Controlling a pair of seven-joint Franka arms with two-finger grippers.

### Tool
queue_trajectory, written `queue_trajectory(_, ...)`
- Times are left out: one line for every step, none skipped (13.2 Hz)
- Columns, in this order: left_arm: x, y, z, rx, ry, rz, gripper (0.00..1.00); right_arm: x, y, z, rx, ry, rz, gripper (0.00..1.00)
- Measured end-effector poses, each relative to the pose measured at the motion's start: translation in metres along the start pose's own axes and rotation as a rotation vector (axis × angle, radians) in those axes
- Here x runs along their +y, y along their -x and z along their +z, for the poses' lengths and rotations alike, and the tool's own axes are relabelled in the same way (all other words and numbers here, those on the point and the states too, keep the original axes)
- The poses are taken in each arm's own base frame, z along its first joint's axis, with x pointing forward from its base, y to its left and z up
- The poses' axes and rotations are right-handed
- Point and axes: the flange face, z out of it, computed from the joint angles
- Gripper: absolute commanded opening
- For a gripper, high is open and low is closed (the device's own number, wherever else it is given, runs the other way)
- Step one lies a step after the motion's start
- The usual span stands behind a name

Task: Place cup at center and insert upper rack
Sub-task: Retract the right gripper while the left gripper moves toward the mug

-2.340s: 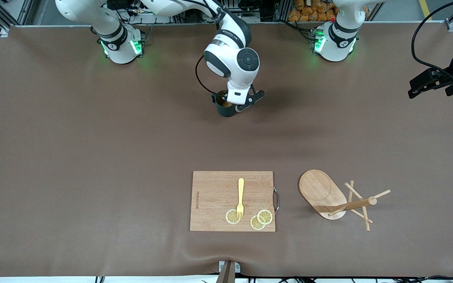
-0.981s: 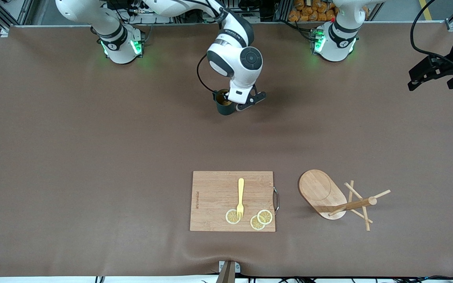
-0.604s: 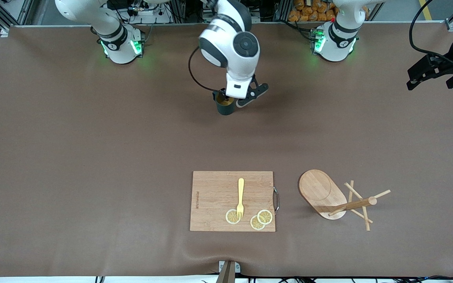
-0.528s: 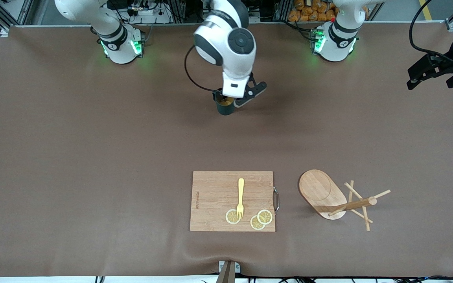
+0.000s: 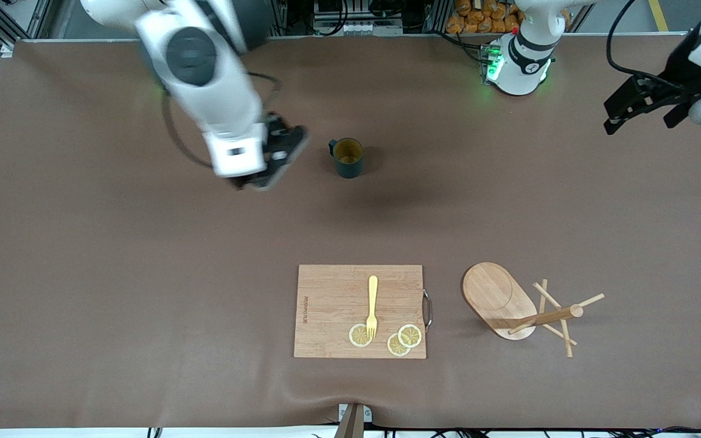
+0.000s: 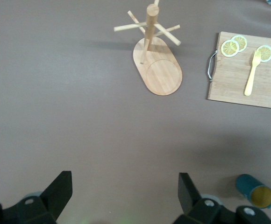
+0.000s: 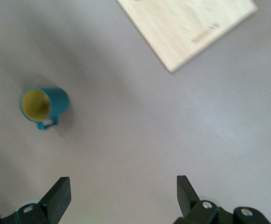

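front: cup upright on the table, mug tree near the cutting board; right gripper empty beside cup | left wrist: left gripper wide open, empty | right wrist: fingers spread, nothing held

Cup dark teal, tan-yellow inside; upper rack light wood; table brown.

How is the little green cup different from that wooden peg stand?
The cup is small, dark teal and squat; the wooden peg stand is pale wood and taller, with a post and thin pegs. The cup sits near the table's middle, the stand nearer the front camera, beside the cutting board. Both stand upright, untouched by either tool.
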Motion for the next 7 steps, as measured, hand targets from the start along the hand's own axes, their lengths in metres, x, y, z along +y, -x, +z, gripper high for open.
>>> queue_trajectory(0.010,0.004,-0.002,0.005,0.001,-0.010,1.00,0.029,0.021,-0.015,0.012,0.009,0.036,1.00)
queue_trajectory(0.020,0.009,-0.004,0.009,0.002,-0.017,1.00,0.052,0.041,-0.029,0.029,0.020,0.080,1.00)
queue_trajectory(0.030,0.014,-0.006,0.010,0.001,-0.023,1.00,0.073,0.061,-0.043,0.047,0.030,0.130,1.00)
queue_trajectory(0.042,0.020,-0.007,0.008,0.000,-0.036,1.00,0.094,0.083,-0.057,0.065,0.038,0.180,1.00)
queue_trajectory(0.056,0.027,-0.007,0.007,-0.001,-0.055,1.00,0.114,0.106,-0.069,0.085,0.045,0.230,1.00)
queue_trajectory(0.075,0.037,-0.007,0.005,-0.001,-0.079,1.00,0.135,0.131,-0.080,0.103,0.050,0.282,1.00)
queue_trajectory(0.095,0.047,-0.007,0.004,-0.002,-0.099,1.00,0.153,0.155,-0.090,0.117,0.054,0.332,1.00)
